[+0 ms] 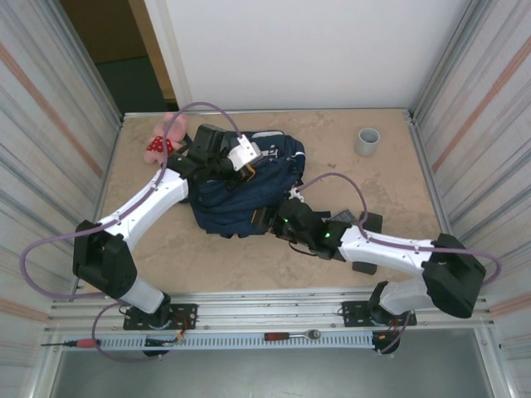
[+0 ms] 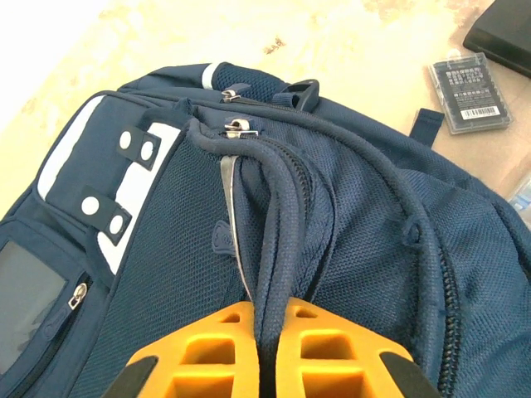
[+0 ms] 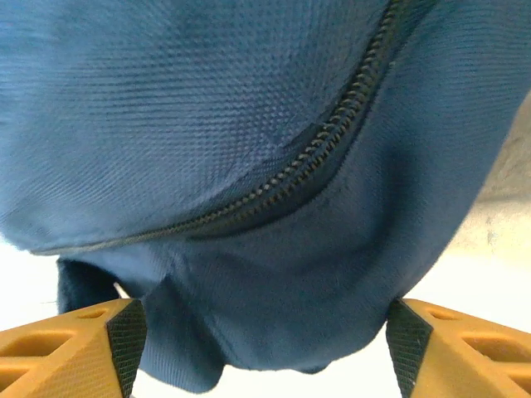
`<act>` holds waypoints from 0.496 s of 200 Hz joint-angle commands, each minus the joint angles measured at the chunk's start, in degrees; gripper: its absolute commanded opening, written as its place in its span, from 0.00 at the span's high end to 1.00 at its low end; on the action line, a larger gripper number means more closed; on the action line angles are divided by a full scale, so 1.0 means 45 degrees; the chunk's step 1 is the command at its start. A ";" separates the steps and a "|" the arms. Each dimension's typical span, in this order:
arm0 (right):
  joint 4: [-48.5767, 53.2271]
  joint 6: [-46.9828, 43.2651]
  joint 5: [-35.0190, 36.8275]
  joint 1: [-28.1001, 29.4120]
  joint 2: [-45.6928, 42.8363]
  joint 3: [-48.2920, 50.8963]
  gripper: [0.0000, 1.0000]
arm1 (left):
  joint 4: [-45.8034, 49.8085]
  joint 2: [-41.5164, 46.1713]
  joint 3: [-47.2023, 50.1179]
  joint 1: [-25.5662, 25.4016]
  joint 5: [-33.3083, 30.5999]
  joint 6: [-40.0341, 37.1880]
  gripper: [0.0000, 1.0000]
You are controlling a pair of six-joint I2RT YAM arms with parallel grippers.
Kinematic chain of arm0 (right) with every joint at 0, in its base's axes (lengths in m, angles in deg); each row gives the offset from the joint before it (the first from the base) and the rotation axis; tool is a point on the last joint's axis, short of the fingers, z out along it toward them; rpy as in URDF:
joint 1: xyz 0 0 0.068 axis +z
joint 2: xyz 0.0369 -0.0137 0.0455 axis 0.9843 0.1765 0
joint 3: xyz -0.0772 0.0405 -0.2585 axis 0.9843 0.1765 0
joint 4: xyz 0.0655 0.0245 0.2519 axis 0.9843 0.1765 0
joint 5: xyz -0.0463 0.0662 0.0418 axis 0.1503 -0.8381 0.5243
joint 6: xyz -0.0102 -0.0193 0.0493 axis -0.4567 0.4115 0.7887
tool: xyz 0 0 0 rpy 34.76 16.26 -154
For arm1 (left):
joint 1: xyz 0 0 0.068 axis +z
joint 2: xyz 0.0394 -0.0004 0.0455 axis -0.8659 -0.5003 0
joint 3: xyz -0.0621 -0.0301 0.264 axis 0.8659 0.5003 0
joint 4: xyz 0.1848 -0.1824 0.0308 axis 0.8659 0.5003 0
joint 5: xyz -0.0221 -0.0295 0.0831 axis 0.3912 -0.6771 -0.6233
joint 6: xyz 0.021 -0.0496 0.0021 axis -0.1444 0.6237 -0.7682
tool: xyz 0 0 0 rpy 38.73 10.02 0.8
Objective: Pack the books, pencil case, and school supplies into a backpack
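- Holding the backpack (image 1: 241, 203) by its top end with one arm. I judge the step in hand is getting the main opening spread so things can go in.
- Left gripper (image 2: 270, 352): clamped hard on a rolled fold of fabric along the zip (image 2: 286, 224), below the zip pull (image 2: 241, 127) at the top of the backpack. From above, the left gripper (image 1: 253, 166) sits on the top end of the backpack.
- Right gripper (image 3: 265, 348): fingers wide apart and gripping nothing. A lobe of backpack fabric with zip track hangs between the pads (image 3: 124, 344), and neither pad presses it. From above, the right gripper (image 1: 274, 217) is at the backpack's edge nearest the arm bases.
- Supplies lie on the table (image 2: 332, 41) just beside the backpack, on the right arm's side: the grey rectangle (image 2: 471, 91), and past it a black corner I take for the pencil case (image 2: 502, 33). Something clear at the frame edge is likely the clear pack (image 2: 523, 195).
- The plush toy (image 1: 166, 137) touches the backpack's far left corner. The cup (image 1: 367, 141) stands well apart to the right. I'd leave both alone.
- How I'd do it well:
  - Keep the left pinch fixed as the anchor.
  - Close the right fingers on the fabric edge beside the zip, not across the teeth.
  - Pull away from the left grip, slow and low, so the backpack doesn't drag over the supplies.
  - Check from above that the mouth gapes before letting go.
- Risk: grabbing both layers at once would pin the opening shut.
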 commanded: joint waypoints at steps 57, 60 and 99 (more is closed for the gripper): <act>0.0889 0.1623 -0.0362 -0.1345 0.1874 0.0412 0.86 | -0.0984 0.1262 -0.1701 0.0156 0.0058 0.0660 1.00; 0.0902 0.1662 -0.0408 -0.1364 0.1932 0.0466 0.87 | -0.0972 0.1266 -0.1783 0.0170 0.0068 0.0624 1.00; 0.0389 0.1042 -0.0602 -0.1347 0.2098 0.0721 0.88 | -0.0689 0.1243 -0.2313 0.0314 0.0400 -0.0074 1.00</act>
